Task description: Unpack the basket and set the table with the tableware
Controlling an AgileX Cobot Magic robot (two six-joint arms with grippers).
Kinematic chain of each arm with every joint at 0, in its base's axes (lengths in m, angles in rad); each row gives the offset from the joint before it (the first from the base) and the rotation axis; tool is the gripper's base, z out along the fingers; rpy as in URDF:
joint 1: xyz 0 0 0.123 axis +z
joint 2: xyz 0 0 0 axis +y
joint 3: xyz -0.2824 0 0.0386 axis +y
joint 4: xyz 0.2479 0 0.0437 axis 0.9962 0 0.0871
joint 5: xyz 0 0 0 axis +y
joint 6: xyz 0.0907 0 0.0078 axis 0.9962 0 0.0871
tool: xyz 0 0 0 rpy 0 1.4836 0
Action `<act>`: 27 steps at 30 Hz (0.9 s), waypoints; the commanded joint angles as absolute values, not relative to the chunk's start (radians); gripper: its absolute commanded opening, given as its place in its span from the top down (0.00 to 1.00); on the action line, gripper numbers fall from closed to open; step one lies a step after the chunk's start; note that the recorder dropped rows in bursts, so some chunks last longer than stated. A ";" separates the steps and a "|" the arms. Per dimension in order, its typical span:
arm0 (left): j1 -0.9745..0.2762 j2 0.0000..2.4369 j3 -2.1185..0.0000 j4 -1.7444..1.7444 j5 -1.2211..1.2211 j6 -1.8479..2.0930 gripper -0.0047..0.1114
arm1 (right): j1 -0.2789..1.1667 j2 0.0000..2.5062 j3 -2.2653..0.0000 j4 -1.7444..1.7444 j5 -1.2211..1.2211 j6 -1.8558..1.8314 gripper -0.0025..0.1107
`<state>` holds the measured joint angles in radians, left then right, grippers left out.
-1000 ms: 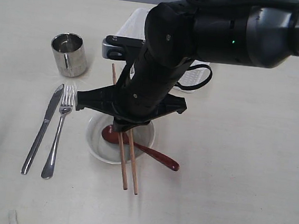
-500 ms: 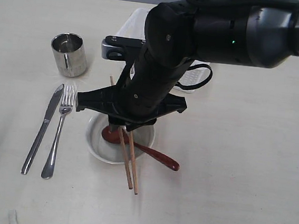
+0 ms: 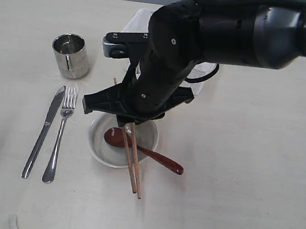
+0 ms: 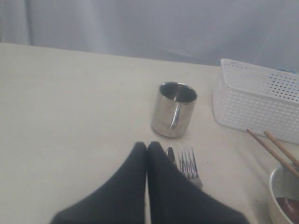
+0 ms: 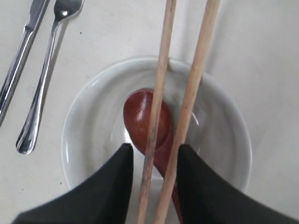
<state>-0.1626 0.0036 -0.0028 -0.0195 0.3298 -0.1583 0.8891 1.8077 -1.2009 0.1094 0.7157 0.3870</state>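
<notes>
Chopsticks [image 5: 159, 93] are laid across the bowl [image 5: 84, 121] on the worktop [image 5: 261, 56], loose between parted right fingers [image 5: 107, 191]. Left fingers [image 4: 133, 186] are pressed shut, empty. Placing is judged done; a straight lift clear is needed next.

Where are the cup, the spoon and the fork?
cup [image 4: 166, 112]: left wrist view, on its side wall.
spoon [image 5: 138, 116]: right wrist view, on its scoop.
fork [image 3: 59, 138]: exterior view, on its handle.

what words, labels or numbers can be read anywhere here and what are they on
None: no print shows on the cup, basket, bowl, knife, fork, spoon or chopsticks.
The black arm shows only a small green light, no lettering.
</notes>
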 commanded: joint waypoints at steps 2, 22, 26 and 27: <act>-0.162 0.000 0.000 -0.020 0.319 -0.158 0.96 | 0.886 1.798 -1.265 0.075 0.658 0.340 0.70; -0.162 0.000 0.000 -0.020 0.319 -0.158 0.96 | 0.848 2.041 -1.621 -0.030 0.936 0.389 0.45; -0.162 0.000 0.000 -0.020 0.319 -0.158 0.96 | 0.838 2.079 -1.640 -0.036 0.933 0.407 0.45; -0.162 0.000 0.000 -0.020 0.319 -0.158 0.96 | 0.836 2.089 -1.640 -0.036 0.929 0.414 0.45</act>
